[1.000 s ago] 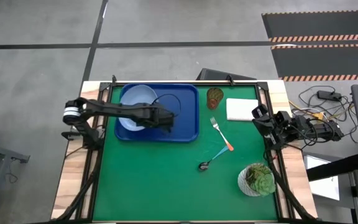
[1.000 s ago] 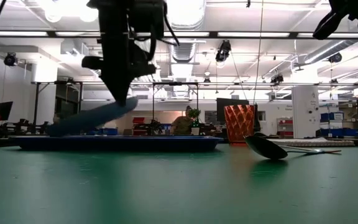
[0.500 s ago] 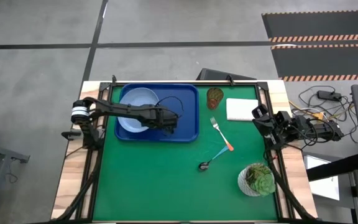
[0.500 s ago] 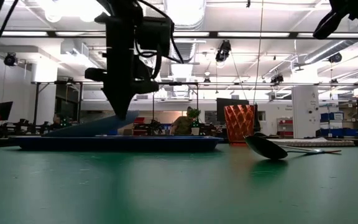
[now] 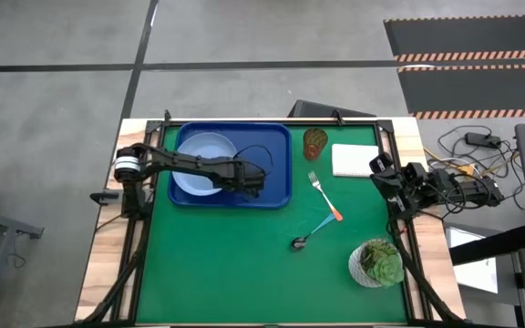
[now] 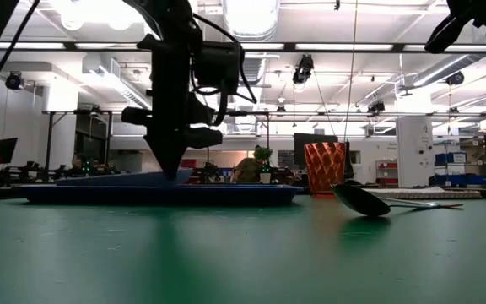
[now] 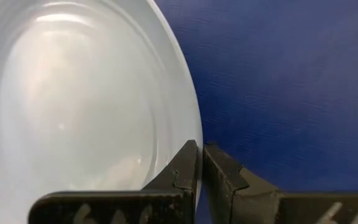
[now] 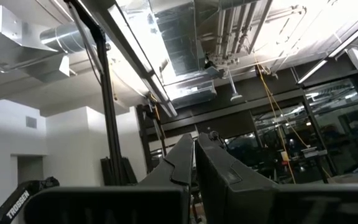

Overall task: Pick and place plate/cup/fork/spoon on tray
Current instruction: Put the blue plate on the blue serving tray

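Pinching the plate (image 5: 200,162) rim, left gripper (image 5: 241,182) sits over the tray (image 5: 276,173) in the upper left of the frame, fingers (image 7: 185,168) clamped w/ the rim between them. Plate lies in tray's left half. Cup (image 5: 314,142) stands just right of tray; fork (image 5: 323,195) & spoon (image 5: 313,232) lie centre-right on the green mat. Right gripper (image 5: 383,173) parked at right edge, fingers pressed together, holding nothing.
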